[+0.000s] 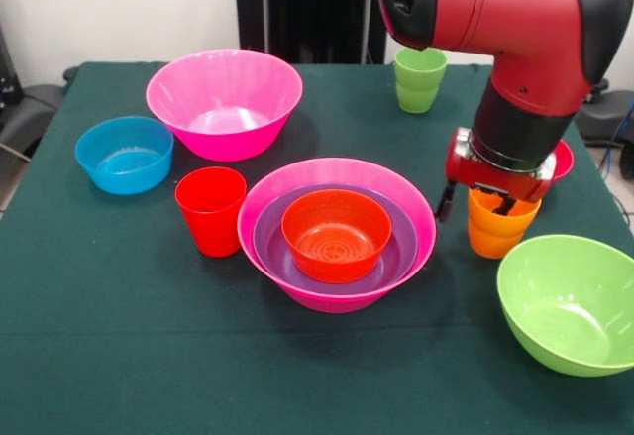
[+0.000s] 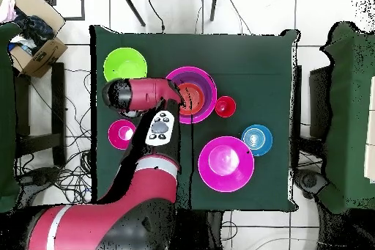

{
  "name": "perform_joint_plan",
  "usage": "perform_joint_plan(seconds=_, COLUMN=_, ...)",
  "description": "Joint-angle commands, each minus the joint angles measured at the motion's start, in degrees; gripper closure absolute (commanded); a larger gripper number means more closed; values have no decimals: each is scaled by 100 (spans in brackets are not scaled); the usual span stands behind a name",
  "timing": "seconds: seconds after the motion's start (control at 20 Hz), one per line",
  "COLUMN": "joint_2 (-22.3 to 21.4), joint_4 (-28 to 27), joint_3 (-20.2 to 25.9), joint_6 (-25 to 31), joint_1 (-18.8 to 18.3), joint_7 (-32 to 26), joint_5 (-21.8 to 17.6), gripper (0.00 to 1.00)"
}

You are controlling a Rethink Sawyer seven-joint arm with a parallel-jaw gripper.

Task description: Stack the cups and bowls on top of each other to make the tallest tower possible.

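The tower [image 1: 337, 232] [image 2: 192, 94] is a hot-pink bowl holding a purple bowl [image 1: 396, 247] and an orange-red bowl [image 1: 337, 235]. An orange cup [image 1: 498, 235] stands upright on the cloth to its right. My gripper [image 1: 475, 203] hangs right over this cup, open: one finger [image 1: 443, 203] is outside the cup's left wall and the other dips inside the rim. A red cup [image 1: 211, 210] [image 2: 224, 105] stands just left of the tower. A green cup [image 1: 420, 79] sits at the far side. In the overhead view my arm hides the gripper and the orange cup.
An empty hot-pink bowl [image 1: 224, 103] [image 2: 225, 163] and a blue bowl [image 1: 124, 155] [image 2: 256, 139] sit far left. A lime green bowl [image 1: 570, 301] [image 2: 124, 64] lies near right. A crimson bowl [image 1: 564, 161] [image 2: 121, 133] peeks out behind my arm. The green table [image 1: 119, 296] ends close past the green bowl.
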Motion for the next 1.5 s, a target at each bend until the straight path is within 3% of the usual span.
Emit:
perform_joint_plan(seconds=0.05, joint_2=-125, joint_4=-313, joint_3=580, joint_6=776, joint_1=-45, joint_7=330, joint_5=128, gripper=0)
perform_joint_plan(seconds=0.4, joint_2=-430, joint_4=25, joint_3=638, joint_6=877, joint_1=-68, joint_7=226, joint_5=139, gripper=0)
perform_joint_plan(seconds=0.7, joint_2=-606, joint_4=-51, joint_3=728, joint_6=1214, joint_1=-162, joint_7=81, joint_5=174, gripper=0)
perform_joint_plan(seconds=1.25, joint_2=-96, joint_4=-1671, joint_3=732, joint_6=2437, joint_1=-187, joint_7=182, joint_5=183, gripper=0)
perform_joint_plan(seconds=1.3, joint_2=-146, joint_4=-1574, joint_3=809, joint_6=2320, joint_1=-245, joint_7=119, joint_5=231, gripper=0)
perform_joint_plan(seconds=1.5, joint_2=-1040, joint_4=-447, joint_3=775, joint_6=2364, joint_1=-307, joint_7=-119, joint_5=299, gripper=0)
